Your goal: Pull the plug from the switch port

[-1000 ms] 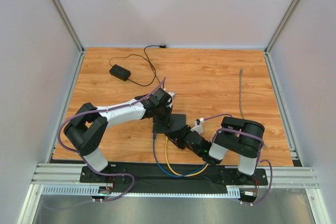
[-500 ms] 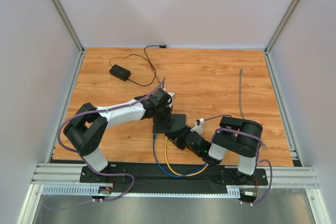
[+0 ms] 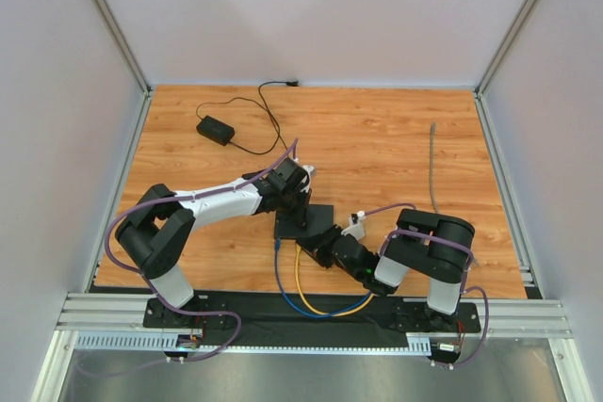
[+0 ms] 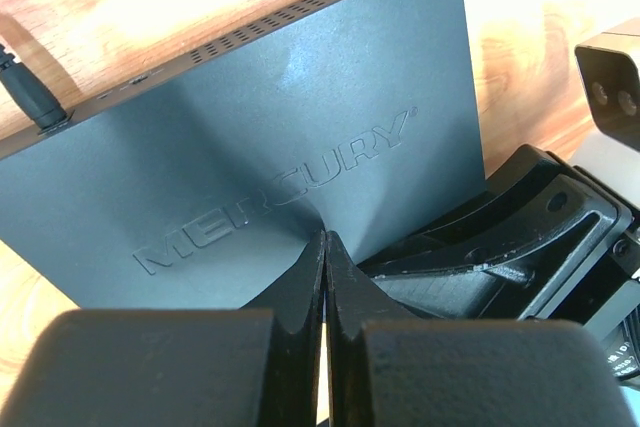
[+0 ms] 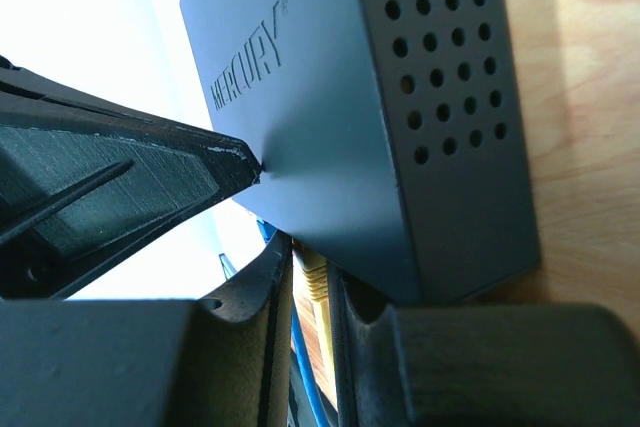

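Note:
The switch is a flat black box marked MERCURY, lying mid-table between both arms. My left gripper is shut, its tips pressed down on the switch's top with nothing between them. A yellow plug sits in a port on the switch's near edge, its yellow cable curving toward the arm bases. My right gripper reaches in low at that edge, and its fingers are shut on the yellow plug. A blue cable runs just beside it, plugged in further left.
A small black power adapter with its thin cord lies at the back left. A grey cable lies along the right side. Enclosure walls stand close on three sides. The right arm's wrist camera hangs just right of the switch.
The right gripper's fingers have drawn in onto the yellow plug. Both arms and the switch have stayed almost where they were.

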